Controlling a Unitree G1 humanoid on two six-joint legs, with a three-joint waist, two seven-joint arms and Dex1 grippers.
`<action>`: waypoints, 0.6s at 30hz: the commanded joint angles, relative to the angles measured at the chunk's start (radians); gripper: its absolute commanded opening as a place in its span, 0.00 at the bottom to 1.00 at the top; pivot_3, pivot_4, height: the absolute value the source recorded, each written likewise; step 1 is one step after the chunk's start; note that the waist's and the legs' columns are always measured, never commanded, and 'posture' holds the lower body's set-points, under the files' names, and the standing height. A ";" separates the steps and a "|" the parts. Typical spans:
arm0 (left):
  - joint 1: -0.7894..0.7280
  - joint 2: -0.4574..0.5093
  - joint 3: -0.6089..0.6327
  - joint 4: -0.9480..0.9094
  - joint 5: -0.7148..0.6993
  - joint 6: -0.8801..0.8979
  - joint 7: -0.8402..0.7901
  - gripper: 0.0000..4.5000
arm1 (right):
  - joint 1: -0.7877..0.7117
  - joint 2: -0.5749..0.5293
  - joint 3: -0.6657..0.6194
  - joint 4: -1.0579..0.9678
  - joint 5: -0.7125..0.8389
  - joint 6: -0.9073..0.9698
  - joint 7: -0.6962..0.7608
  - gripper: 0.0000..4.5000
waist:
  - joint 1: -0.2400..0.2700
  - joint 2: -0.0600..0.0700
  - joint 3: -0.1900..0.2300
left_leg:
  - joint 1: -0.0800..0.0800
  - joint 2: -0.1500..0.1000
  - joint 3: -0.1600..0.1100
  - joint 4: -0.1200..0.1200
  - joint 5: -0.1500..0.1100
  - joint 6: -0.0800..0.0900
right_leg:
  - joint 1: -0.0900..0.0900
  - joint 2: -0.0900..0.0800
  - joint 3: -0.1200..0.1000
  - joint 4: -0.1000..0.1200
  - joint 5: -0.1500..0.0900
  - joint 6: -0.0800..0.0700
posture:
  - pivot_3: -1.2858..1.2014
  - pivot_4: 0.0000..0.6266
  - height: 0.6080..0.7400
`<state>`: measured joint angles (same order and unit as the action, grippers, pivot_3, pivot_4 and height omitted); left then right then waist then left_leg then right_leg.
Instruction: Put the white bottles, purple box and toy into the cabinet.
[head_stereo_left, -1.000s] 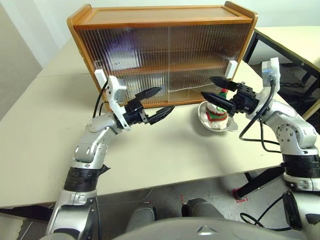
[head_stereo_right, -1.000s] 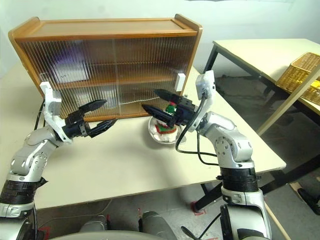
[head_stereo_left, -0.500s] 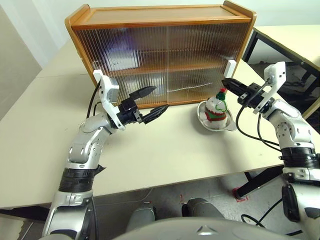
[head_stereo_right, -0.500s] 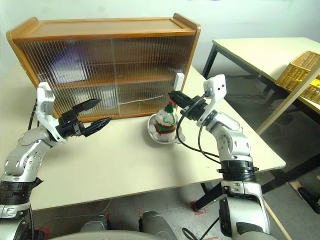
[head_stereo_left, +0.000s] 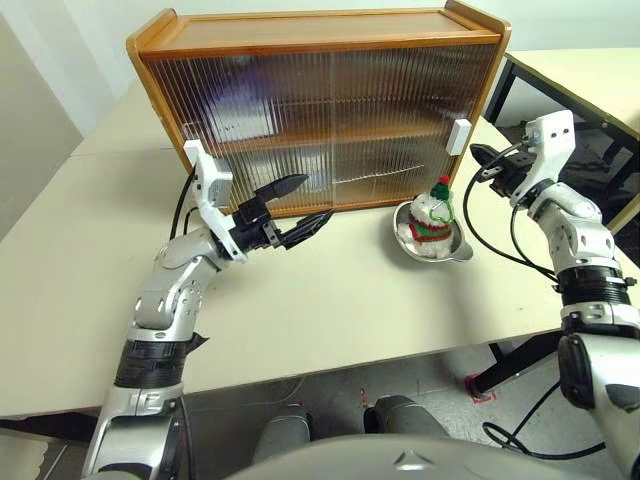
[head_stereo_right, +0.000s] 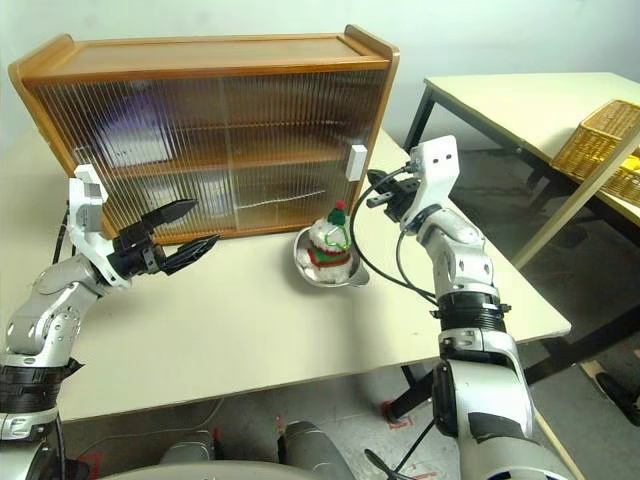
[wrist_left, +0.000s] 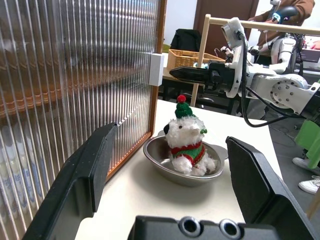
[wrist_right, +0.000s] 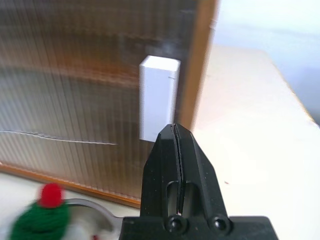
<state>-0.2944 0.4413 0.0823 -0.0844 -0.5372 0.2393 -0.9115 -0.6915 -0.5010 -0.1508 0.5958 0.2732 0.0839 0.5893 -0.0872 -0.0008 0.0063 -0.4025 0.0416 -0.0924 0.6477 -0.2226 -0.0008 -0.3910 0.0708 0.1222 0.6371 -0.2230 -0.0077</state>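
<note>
Toy (head_stereo_left: 434, 209) seated in metal bowl (head_stereo_left: 450, 249) on desk (head_stereo_left: 330, 300) before closed cabinet (head_stereo_left: 320, 110); left tool (head_stereo_left: 303, 205) spread, empty; right tool (head_stereo_left: 476, 153) clenched, empty, near white handle (head_stereo_left: 459, 136).

A pale desk (head_stereo_left: 330, 300) carries the wooden cabinet (head_stereo_left: 320, 110) just past both pairs of fingers, and a metal bowl (head_stereo_left: 432, 243) holding the toy (head_stereo_left: 433, 215) sits between them, nearer the right fingers.

head views overlook cabinet (head_stereo_left: 320, 110); wrist views closer.
</note>
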 joint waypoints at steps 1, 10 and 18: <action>0.006 0.006 0.008 -0.001 0.003 -0.006 0.002 1.00 | -0.024 0.004 -0.013 0.030 -0.018 -0.029 -0.016 0.00 | 0.000 0.000 0.000 | 0.000 0.000 0.000 0.000 0.000 0.000 | 0.000 0.000 0.000 0.000 0.000 0.000 | 0.47 0.00 1.00; 0.002 0.004 0.004 0.002 0.006 -0.015 0.004 1.00 | -0.073 0.044 -0.022 0.038 -0.002 0.009 -0.048 0.00 | 0.000 0.000 0.000 | 0.002 0.000 0.000 -0.004 0.001 0.002 | -0.001 0.001 0.000 0.000 -0.001 0.003 | 0.47 0.00 1.00; 0.003 0.005 0.003 0.000 0.004 -0.019 0.004 1.00 | -0.089 0.061 -0.022 0.017 -0.013 0.070 -0.085 0.00 | 0.000 0.000 0.000 | 0.002 0.000 0.000 -0.004 0.001 0.002 | -0.001 0.000 0.000 0.000 0.001 0.002 | 0.47 0.00 1.00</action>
<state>-0.2937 0.4432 0.0825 -0.0843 -0.5375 0.2257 -0.9059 -0.7644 -0.4453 -0.1722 0.6207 0.2673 0.1320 0.5125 -0.0872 -0.0008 0.0063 -0.4004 0.0415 -0.0926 0.6440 -0.2211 0.0015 -0.3923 0.0713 0.1224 0.6370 -0.2223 -0.0059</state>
